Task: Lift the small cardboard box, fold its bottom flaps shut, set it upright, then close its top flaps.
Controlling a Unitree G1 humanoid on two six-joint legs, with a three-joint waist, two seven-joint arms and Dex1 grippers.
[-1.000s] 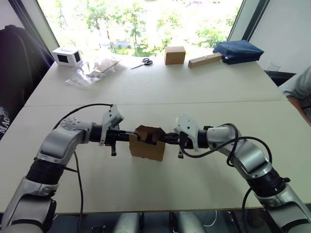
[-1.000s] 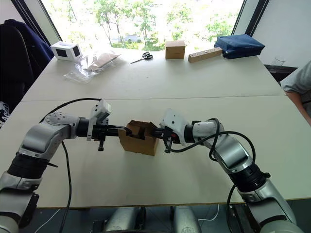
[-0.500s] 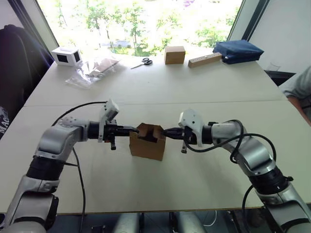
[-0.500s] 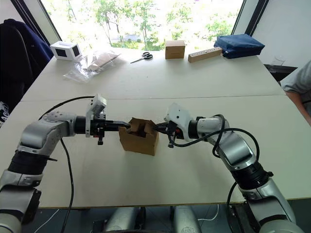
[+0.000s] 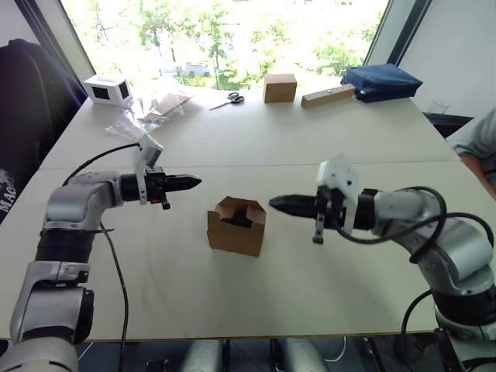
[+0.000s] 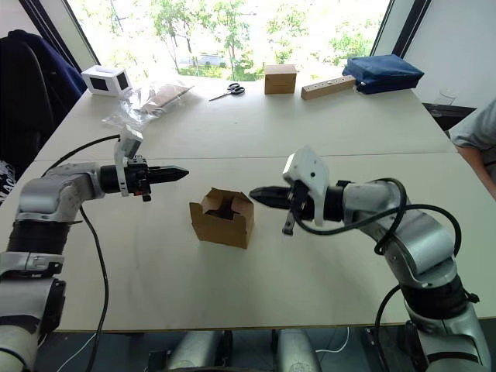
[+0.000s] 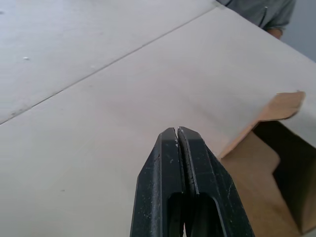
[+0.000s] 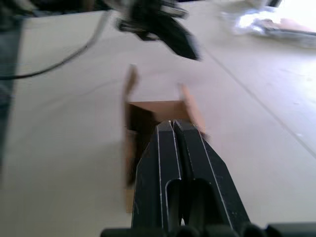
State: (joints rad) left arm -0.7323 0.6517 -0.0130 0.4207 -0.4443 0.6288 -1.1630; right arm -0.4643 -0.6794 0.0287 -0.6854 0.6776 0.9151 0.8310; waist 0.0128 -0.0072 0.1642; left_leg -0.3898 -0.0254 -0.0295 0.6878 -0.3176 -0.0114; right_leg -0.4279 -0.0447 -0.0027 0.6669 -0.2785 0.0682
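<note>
The small cardboard box (image 5: 236, 226) stands on the white table (image 5: 256, 139) between my arms, its top end open and its top flaps (image 5: 239, 205) standing up. Its bottom flaps are hidden underneath. My left gripper (image 5: 194, 183) is shut and empty, hovering up and to the left of the box, apart from it. My right gripper (image 5: 273, 202) is also shut and empty, pointing at the box from its right with a small gap. The left wrist view has the box (image 7: 269, 163) beside the shut fingers (image 7: 177, 163). In the right wrist view the box (image 8: 143, 118) lies beyond the shut fingers (image 8: 173, 158).
At the far edge of the table lie a tidy tan box (image 5: 279, 87), a long wooden block (image 5: 327, 96), scissors (image 5: 226, 101), a plastic bag (image 5: 147, 115), a white device (image 5: 107, 90) and a blue pouch (image 5: 378, 81). A person's sleeve (image 5: 477, 136) shows at the right.
Both grippers have pulled back from the box's top flaps, the left going left and up, the right going right. The box stays on the table with its top open.
</note>
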